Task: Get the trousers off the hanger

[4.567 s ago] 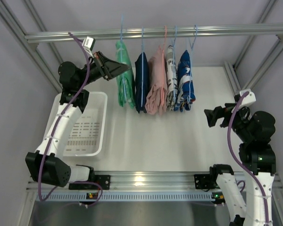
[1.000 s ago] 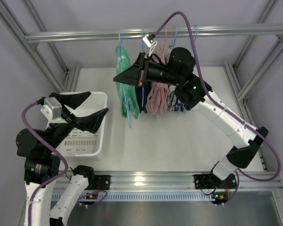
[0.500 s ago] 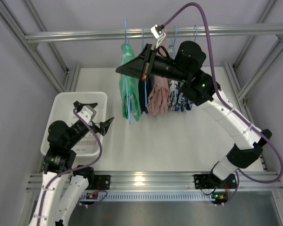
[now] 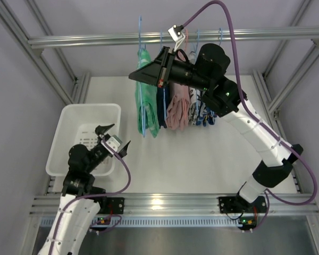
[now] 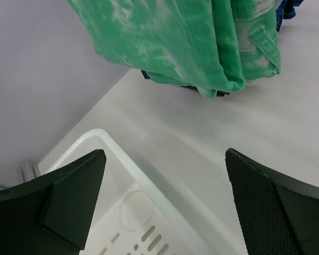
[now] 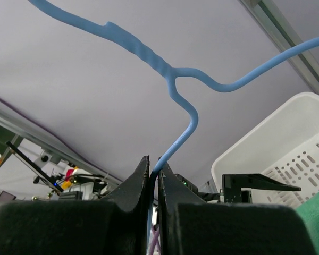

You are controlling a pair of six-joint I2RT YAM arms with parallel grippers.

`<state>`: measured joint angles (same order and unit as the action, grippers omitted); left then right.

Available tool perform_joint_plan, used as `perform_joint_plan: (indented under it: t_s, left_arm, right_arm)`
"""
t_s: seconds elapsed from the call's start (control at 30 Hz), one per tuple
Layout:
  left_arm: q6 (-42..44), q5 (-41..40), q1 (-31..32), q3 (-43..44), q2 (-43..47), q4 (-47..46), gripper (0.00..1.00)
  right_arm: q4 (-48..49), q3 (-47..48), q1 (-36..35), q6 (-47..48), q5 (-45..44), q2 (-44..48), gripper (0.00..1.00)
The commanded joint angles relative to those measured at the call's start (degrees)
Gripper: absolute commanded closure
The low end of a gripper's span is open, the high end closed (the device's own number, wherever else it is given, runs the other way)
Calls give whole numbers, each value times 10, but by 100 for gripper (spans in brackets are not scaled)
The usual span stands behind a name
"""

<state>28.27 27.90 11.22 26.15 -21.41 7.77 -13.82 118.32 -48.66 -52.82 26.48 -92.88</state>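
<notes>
The bright green trousers point(image 4: 149, 109) hang from the thin light-blue hanger point(image 4: 142, 101), leftmost of the clothes under the rail. The hanger's hook point(image 4: 140, 24) reaches above the rail. My right gripper point(image 4: 134, 77) is shut on the hanger's wire just below the neck, and the right wrist view shows the wire point(image 6: 176, 79) pinched between the jaws point(image 6: 154, 162). My left gripper point(image 4: 116, 136) is open and empty, low by the basket's right wall. In the left wrist view the trousers' lower end point(image 5: 175, 37) hangs well beyond the open left gripper point(image 5: 165, 159).
A white slotted basket point(image 4: 61, 133) stands at the left, its rim point(image 5: 117, 151) under the left gripper. A navy garment point(image 4: 162, 101), a pink one point(image 4: 176, 109) and blue-and-white patterned ones point(image 4: 206, 106) hang on the rail point(image 4: 255, 34). Frame posts flank the table.
The right gripper has lifted the hanger and trousers a little up and to the right. The left arm has dropped back toward the near right side of the basket, now open.
</notes>
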Motion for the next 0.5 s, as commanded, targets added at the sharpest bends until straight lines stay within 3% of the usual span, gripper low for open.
perform_joint_plan:
  t_s: [0.0,0.27,0.47]
  left_arm:
    - [46,22,5,-22,-1,-115,1]
    - [0,-17,48,-28,-79,-207,1]
    - [34,-87,117,-24,-108,-225,1]
  right_arm:
    - [115,64,1,32,-11,12,100]
    - [111,87,-18,20,-33,-17,100]
    - [113,116,-37,11,-40,-40,100]
